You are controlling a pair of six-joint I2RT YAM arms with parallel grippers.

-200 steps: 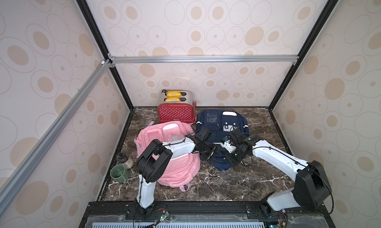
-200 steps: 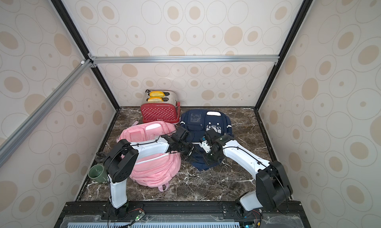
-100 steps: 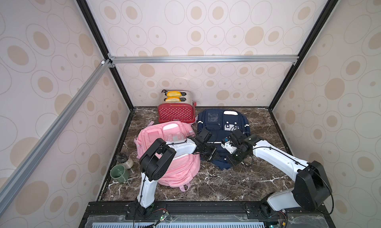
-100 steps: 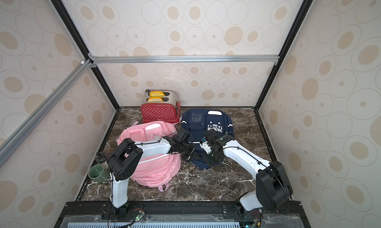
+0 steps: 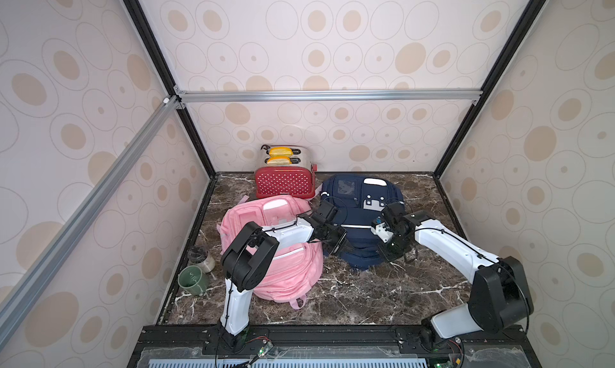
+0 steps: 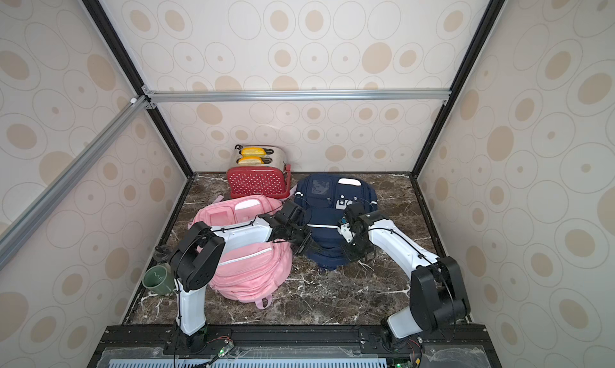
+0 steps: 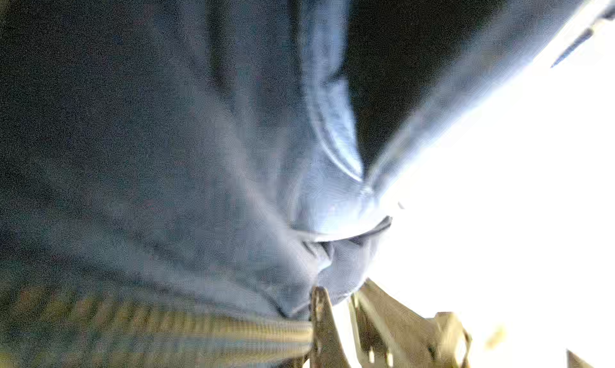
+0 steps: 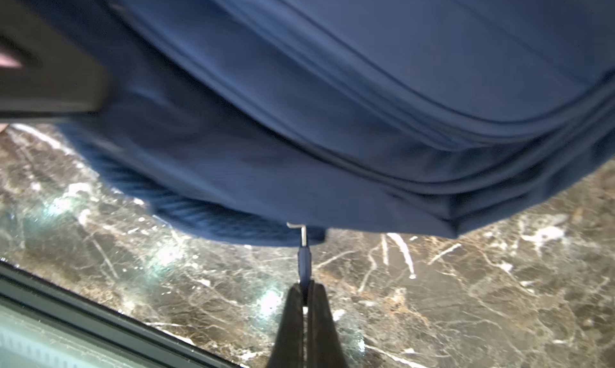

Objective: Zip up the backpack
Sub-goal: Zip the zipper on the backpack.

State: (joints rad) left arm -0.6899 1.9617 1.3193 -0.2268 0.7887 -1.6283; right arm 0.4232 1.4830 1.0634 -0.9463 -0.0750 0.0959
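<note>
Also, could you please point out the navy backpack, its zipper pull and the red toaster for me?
navy backpack (image 5: 361, 215): in a top view, on its front panel above the white stripe.
zipper pull (image 8: 304, 260): right wrist view, on its narrow stem.
red toaster (image 5: 284, 183): in a top view, on its dotted side.

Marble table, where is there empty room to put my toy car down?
The dark marble table is bare along the front, between the pink fabric backpack, the navy fabric backpack and the black front rail. Also the back right corner. Crowded: the left side, with the red dotted toaster and green ceramic mug.
</note>
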